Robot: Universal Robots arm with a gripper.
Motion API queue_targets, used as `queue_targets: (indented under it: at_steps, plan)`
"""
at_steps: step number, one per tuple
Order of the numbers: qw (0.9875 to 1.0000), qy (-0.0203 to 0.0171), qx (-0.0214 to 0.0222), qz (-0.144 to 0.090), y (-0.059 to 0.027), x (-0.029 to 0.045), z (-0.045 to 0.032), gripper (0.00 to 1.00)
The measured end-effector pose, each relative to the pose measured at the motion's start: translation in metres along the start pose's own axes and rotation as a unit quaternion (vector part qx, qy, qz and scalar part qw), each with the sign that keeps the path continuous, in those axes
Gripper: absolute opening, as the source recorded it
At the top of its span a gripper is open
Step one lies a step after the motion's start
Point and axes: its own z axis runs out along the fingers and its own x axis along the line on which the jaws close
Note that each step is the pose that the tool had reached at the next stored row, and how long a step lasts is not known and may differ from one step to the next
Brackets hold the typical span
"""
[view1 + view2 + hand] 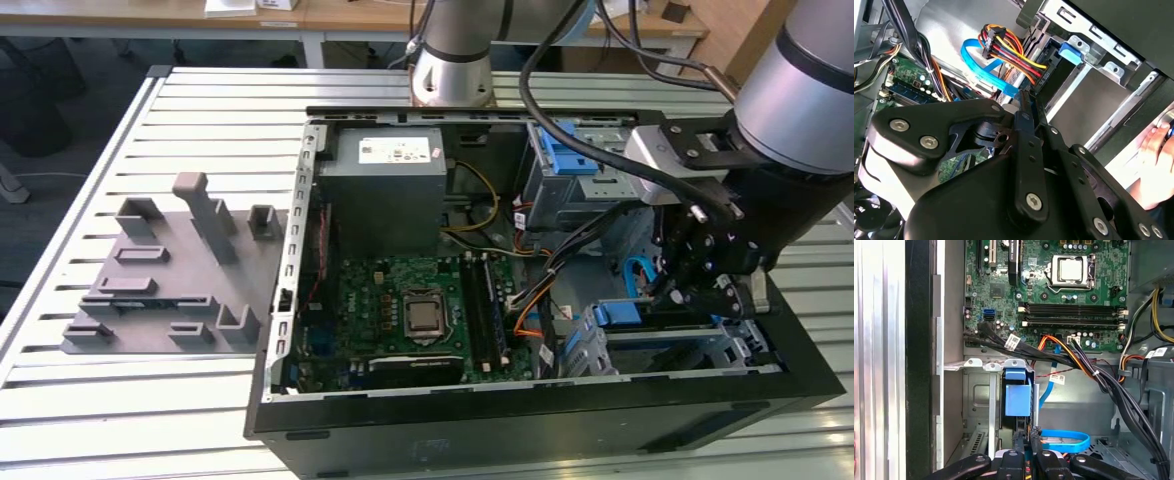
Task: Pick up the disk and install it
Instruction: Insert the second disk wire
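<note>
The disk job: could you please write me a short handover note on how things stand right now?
Gripper: low inside the open computer case, right at the disk; closed; whether it is gripping anything cannot be judged.
Disk: standing on edge in a slot of the drive cage, blue rail showing.
Done: the disk is picked up and in the cage.
Left: whether it is fully seated cannot be told; no cable visibly plugged into it.
Note: a person's hand is close to the case.

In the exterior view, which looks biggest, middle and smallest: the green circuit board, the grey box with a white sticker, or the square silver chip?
1. Green circuit board
2. Grey box with a white sticker
3. Square silver chip
</note>
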Motion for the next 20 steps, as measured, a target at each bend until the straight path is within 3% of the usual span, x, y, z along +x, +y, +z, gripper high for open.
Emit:
queue_targets:
  at_steps: [20]
  plan:
    - [1.0000, 0.0001, 0.0000, 0.000, -0.0008, 0.0004, 0.0056, 0.16]
